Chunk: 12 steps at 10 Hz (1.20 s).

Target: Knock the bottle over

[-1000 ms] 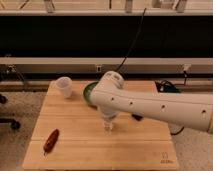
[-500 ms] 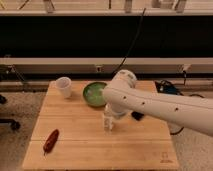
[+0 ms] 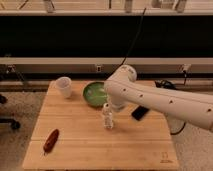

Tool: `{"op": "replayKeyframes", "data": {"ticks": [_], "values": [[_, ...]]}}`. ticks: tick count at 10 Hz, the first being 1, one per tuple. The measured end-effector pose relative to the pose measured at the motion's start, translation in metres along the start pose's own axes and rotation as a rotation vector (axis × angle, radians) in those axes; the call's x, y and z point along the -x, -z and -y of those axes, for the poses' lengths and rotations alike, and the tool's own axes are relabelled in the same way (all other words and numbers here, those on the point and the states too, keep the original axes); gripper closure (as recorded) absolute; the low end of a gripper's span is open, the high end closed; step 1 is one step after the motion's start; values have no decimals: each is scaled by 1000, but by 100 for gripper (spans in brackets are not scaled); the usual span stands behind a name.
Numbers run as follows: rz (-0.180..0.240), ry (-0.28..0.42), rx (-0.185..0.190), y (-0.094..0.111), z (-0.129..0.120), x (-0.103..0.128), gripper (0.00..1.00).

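1. The bottle (image 3: pixel 107 116) stands upright near the middle of the worktop (image 3: pixel 90 150), slightly closer to the near edge than the far one.
2. The claw (image 3: pixel 115 106) sits just above and behind the bottle's cap, at the end of the white arm (image 3: pixel 165 102) reaching in from the right edge.
3. A green bowl (image 3: pixel 94 93) lies just behind the bottle.
4. A white cup (image 3: pixel 64 86) stands near the far left corner.
5. A red object (image 3: pixel 51 140) lies near the near left corner.

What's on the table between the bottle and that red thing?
Nothing: in the camera view only bare wood lies between the bottle and the red thing. The gripper is right above the bottle.
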State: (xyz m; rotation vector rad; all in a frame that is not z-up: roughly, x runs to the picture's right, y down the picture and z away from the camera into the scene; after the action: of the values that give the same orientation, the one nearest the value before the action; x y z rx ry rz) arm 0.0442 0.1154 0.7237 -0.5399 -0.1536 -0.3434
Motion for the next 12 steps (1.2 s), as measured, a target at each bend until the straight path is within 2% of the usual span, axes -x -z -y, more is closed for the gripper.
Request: {"op": "replayKeyframes", "data": {"ticks": [3,6,12], "values": [[39,29,-4,-12,16,16,100],[91,78,-3,-25,36,53,100],[118,161,-16,-23,63,93,98]]}}
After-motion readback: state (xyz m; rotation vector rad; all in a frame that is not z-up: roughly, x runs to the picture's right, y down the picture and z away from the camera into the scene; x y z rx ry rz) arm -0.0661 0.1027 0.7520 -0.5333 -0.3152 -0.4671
